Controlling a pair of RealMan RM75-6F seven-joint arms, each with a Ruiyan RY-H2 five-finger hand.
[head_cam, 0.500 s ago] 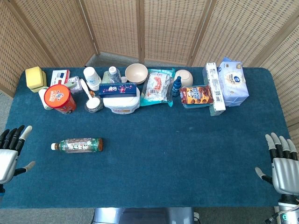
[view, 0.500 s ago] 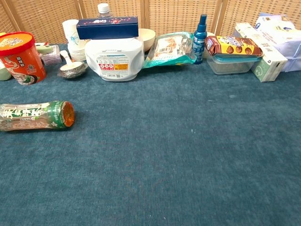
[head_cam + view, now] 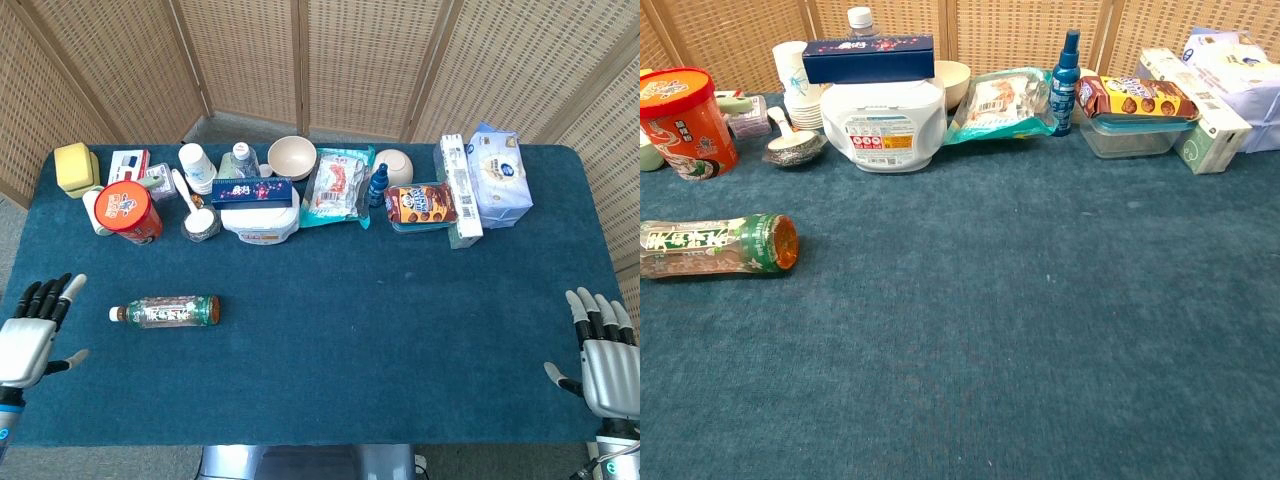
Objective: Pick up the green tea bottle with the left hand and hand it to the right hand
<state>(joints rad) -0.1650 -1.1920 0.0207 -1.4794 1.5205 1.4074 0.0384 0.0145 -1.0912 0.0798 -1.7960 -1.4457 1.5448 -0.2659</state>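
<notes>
So the left hand [image 3: 28, 338] has crept in a bit from the left edge over the last half second, closer to the green tea bottle [image 3: 165, 311] than it was. Fingers are spread apart, holding nothing. Looks like the reach is only just starting, no grasp yet.

The bottle is lying on its side on the near-left part of the desk [image 3: 400, 340], white cap pointing left toward that hand, apart from everything else. Nothing sits between hand and bottle, so the path looks clear to me.

Further back there's a red tub [image 3: 128, 212], a white container [image 3: 260, 222] with a blue box on top, a snack bag [image 3: 336, 187] and a tissue pack [image 3: 498, 175], all well away.

The right hand [image 3: 605, 358] hasn't really budged at the near-right edge, fingers apart, empty.
</notes>
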